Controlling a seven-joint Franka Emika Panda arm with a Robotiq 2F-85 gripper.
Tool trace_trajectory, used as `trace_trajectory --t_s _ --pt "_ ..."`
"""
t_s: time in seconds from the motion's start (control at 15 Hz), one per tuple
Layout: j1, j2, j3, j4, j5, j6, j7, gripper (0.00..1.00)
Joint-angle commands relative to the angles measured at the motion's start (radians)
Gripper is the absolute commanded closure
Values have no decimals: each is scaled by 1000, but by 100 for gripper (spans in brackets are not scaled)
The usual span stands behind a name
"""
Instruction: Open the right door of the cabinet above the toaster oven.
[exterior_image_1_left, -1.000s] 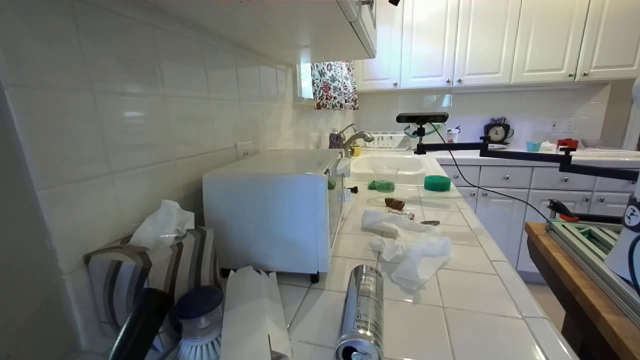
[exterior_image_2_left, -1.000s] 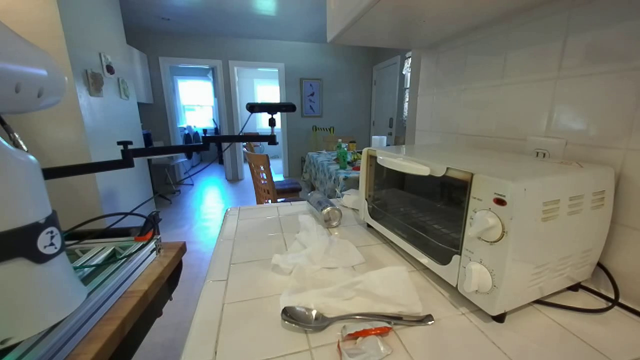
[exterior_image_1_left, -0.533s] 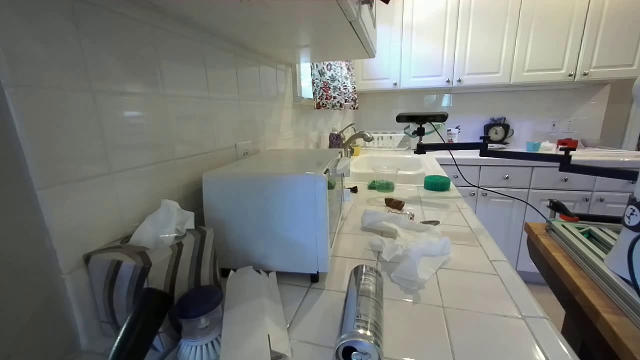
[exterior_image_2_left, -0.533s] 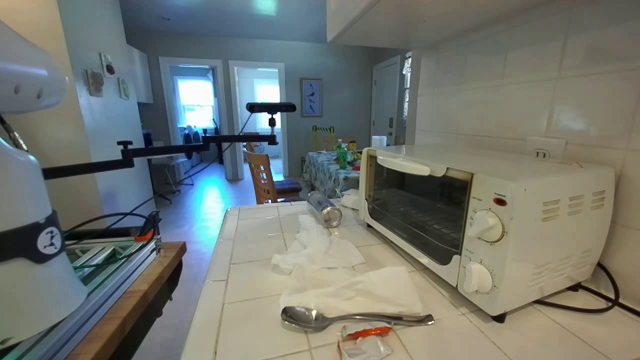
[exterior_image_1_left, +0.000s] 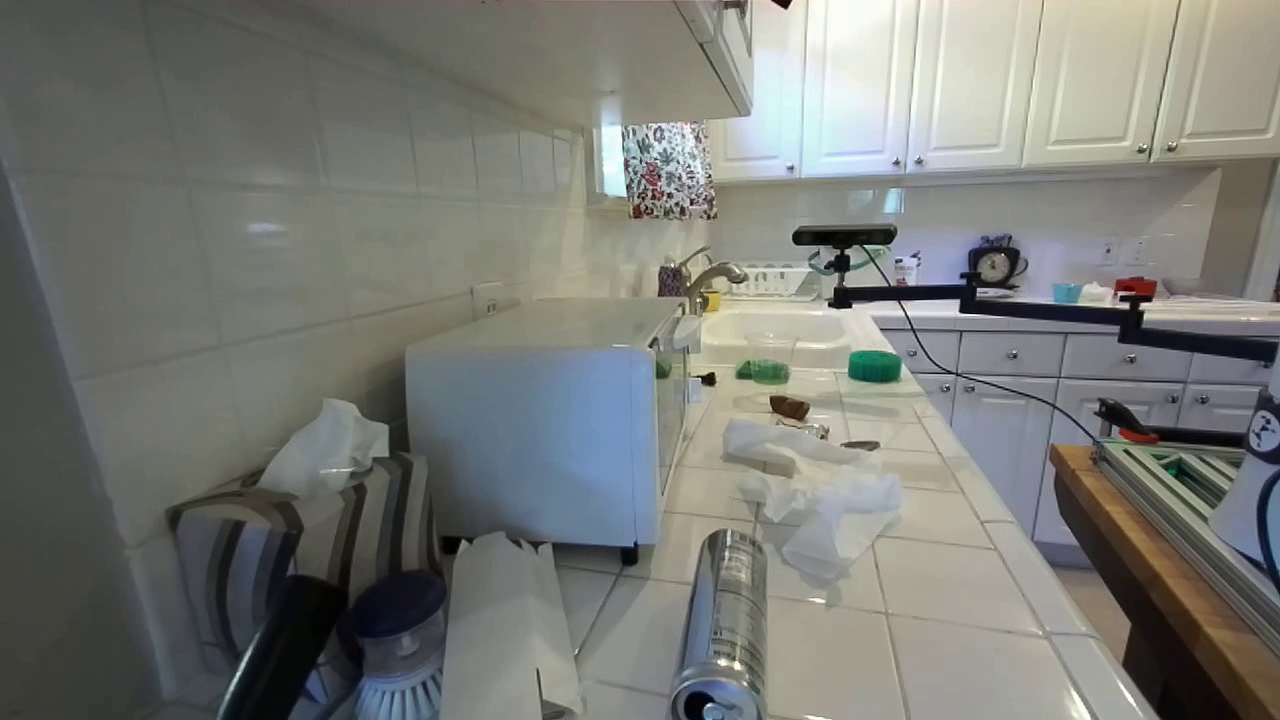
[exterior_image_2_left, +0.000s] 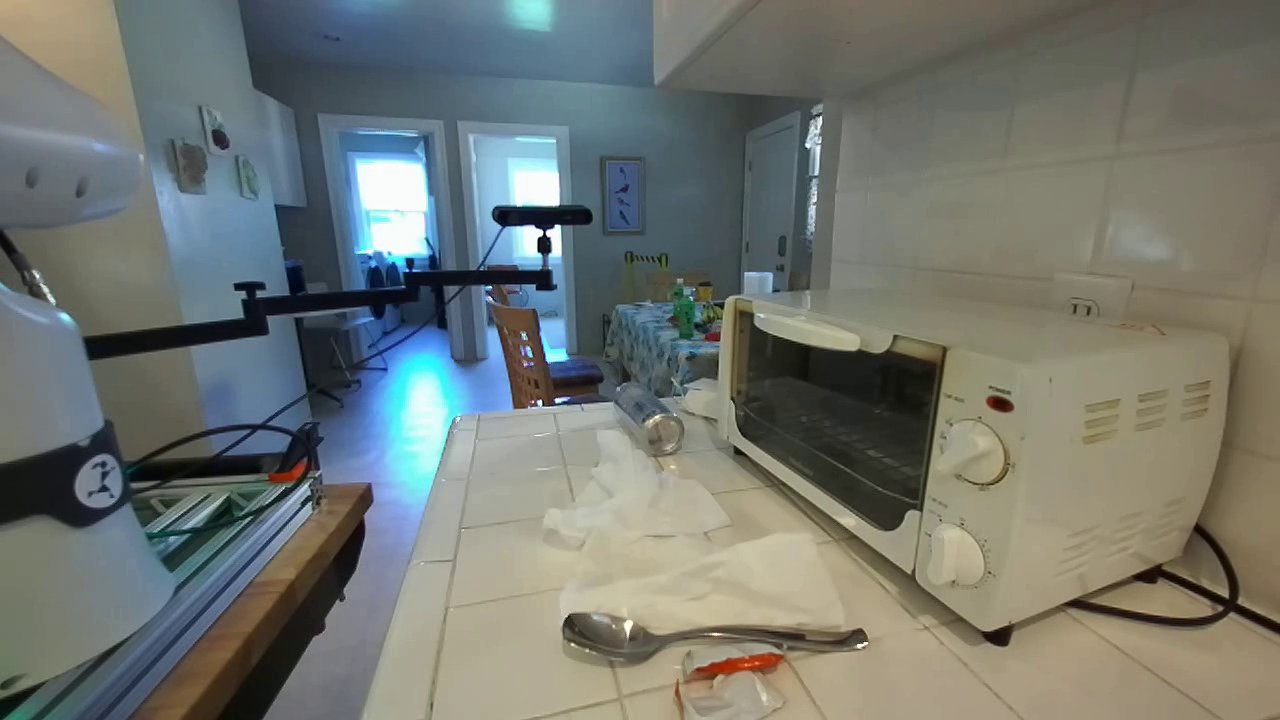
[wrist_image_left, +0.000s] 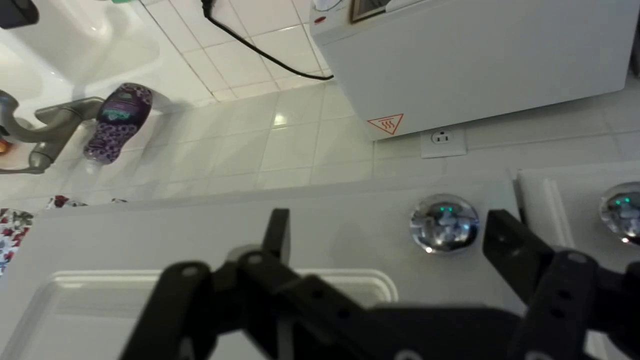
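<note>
The arm has shifted slightly. Released jaws flank the knob of the right door; grasping seems next.

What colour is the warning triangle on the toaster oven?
The warning triangle is red on the white toaster oven, clearest in the wrist view.

On top of the toaster oven you see a red triangular warning sign with wavy lines. On its front panel, the small label above the red lamp appears to read "POWER". On the dark band of the robot arm, you find a round white emblem.
</note>
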Motion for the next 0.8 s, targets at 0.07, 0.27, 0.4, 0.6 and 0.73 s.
trace_trajectory --t_s 0.07,0.27,0.4,0.6,0.73 --pt "-34 0 27 -5 -56 10 85 0" --pt "-39 2 39 -7 -66 9 112 0" --pt "-39 3 43 -9 -75 14 126 0" --pt "-43 5 52 -13 -90 20 153 0" --pt "-45 7 57 -18 -98 28 172 0"
